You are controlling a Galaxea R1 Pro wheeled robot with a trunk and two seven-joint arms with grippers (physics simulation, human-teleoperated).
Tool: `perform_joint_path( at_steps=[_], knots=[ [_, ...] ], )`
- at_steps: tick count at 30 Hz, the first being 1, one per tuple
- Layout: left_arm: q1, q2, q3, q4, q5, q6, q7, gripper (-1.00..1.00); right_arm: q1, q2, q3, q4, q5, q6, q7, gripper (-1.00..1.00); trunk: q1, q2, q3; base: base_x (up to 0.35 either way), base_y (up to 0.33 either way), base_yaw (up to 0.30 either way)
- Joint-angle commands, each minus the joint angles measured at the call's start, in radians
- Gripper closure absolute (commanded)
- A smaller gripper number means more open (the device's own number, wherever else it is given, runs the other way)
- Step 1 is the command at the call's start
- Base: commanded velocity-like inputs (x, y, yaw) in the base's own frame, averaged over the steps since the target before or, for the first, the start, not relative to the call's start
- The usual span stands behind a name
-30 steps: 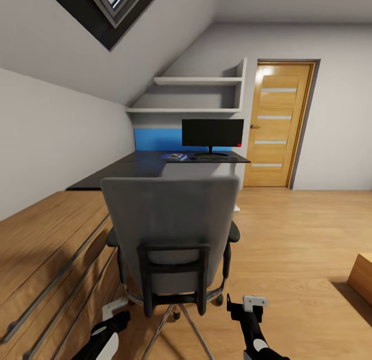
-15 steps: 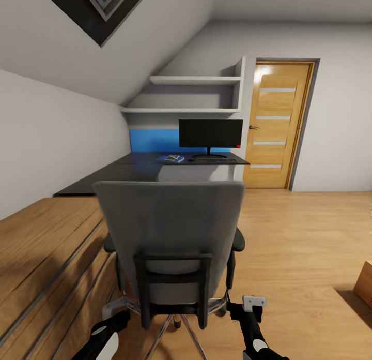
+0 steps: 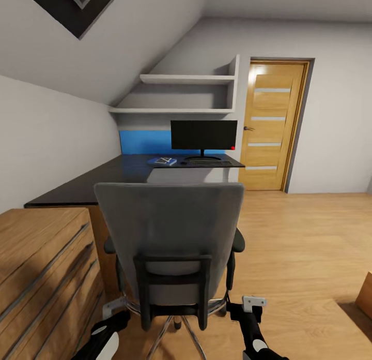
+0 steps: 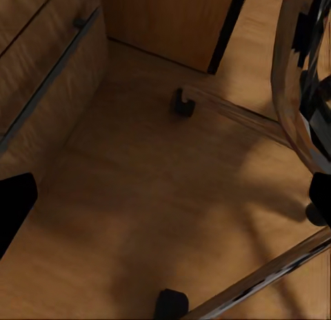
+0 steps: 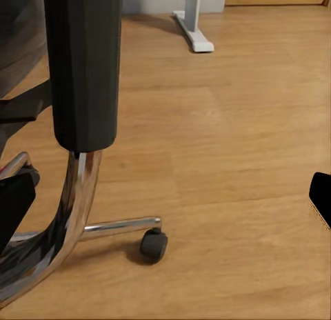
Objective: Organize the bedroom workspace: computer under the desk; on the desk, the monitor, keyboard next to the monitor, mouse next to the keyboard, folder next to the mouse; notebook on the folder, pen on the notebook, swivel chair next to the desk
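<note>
Monitor (image 3: 203,135), keyboard (image 3: 209,163) and folder (image 3: 162,161) sit on the far surface (image 3: 103,179); the chair (image 3: 170,241) remains to park, both end effectors spread, empty.

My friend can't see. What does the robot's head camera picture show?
A grey swivel chair seen from behind stands close in front, facing a long black desk. At the desk's far end are a black monitor, a keyboard and a blue folder, near a wooden door.
</note>
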Motion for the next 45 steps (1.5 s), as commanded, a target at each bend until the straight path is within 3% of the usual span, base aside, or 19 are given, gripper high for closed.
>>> perform_joint_path(
  at_steps=[1,23,45],
  knots=[
    [0.0,0.0,-0.01,-0.003,0.009,0.004,0.004,-1.0,-0.001,0.0,0.011,0.0,-0.004,-0.002,-0.006,-1.0,0.0,0.0,-0.001,0.256,-0.199,0.0],
    [-0.001,-0.003,-0.012,-0.005,0.007,0.004,0.005,-1.0,-0.001,0.0,0.011,0.002,-0.001,-0.002,-0.006,-1.0,0.0,0.0,0.004,0.064,-0.307,-0.035],
    [-0.001,-0.006,-0.012,-0.003,0.003,0.004,0.003,-1.0,-0.001,0.002,0.014,0.002,0.0,-0.002,-0.004,-1.0,0.0,0.0,0.009,0.31,0.016,-0.035]
  ],
)
